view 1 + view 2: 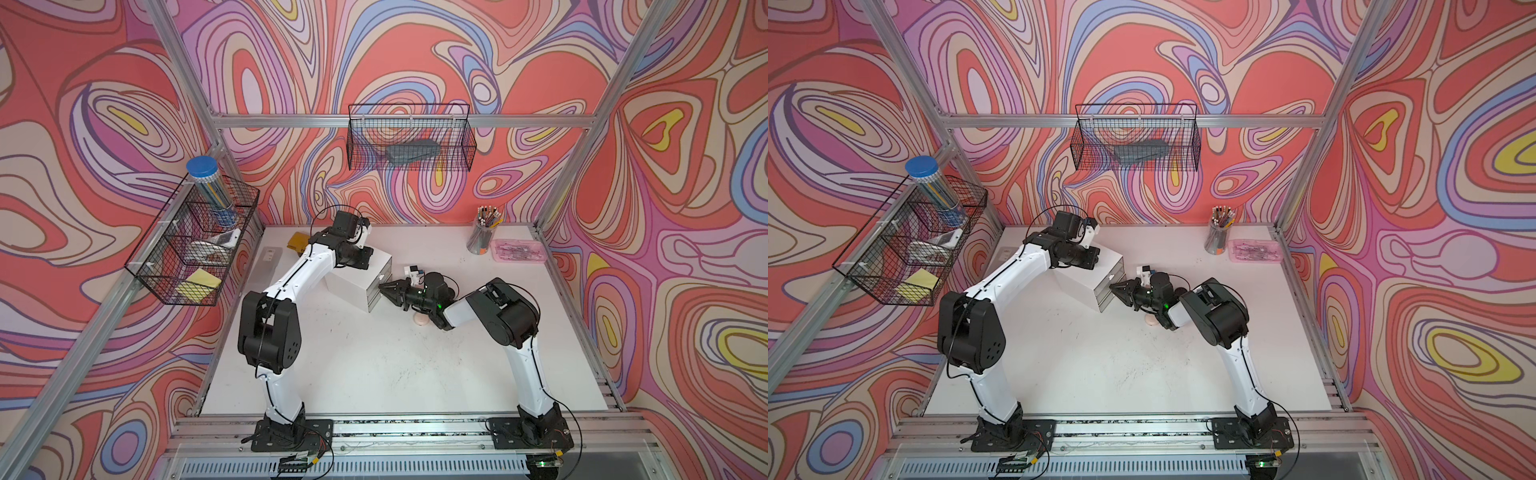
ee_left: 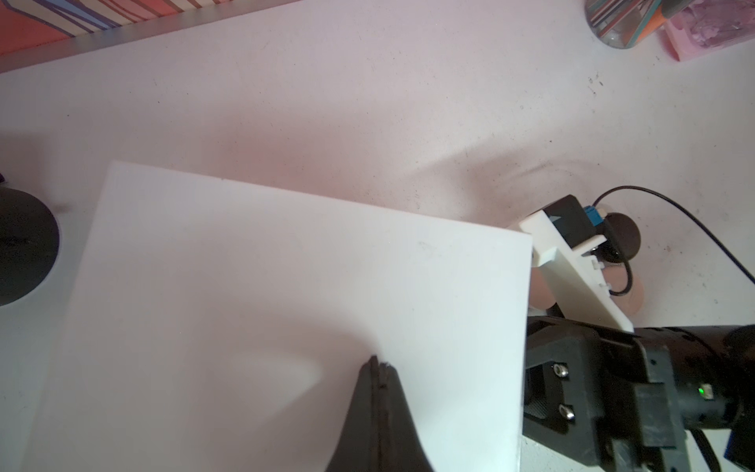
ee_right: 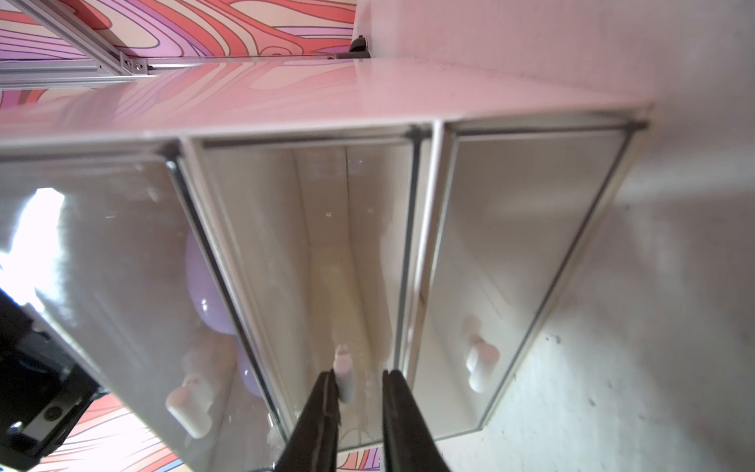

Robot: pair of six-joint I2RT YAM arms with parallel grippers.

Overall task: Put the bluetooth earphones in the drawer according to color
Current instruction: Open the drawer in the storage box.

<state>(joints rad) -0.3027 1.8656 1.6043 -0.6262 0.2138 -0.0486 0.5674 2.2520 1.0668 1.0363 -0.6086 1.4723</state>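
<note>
White cabinet sits mid-table, with lavender earphone cases in its top drawer. The right claw is barely open, straddling the knob of the middle drawer. The left claw is pinched shut on the cabinet top. A pink case lies on the table, just right of the cabinet.

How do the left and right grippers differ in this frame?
The left gripper is shut; the right gripper stands open. The left gripper sits over the white top of the cabinet; the right gripper faces its drawer fronts, straddling the middle drawer's handle. Both are at the cabinet, holding nothing.
</note>
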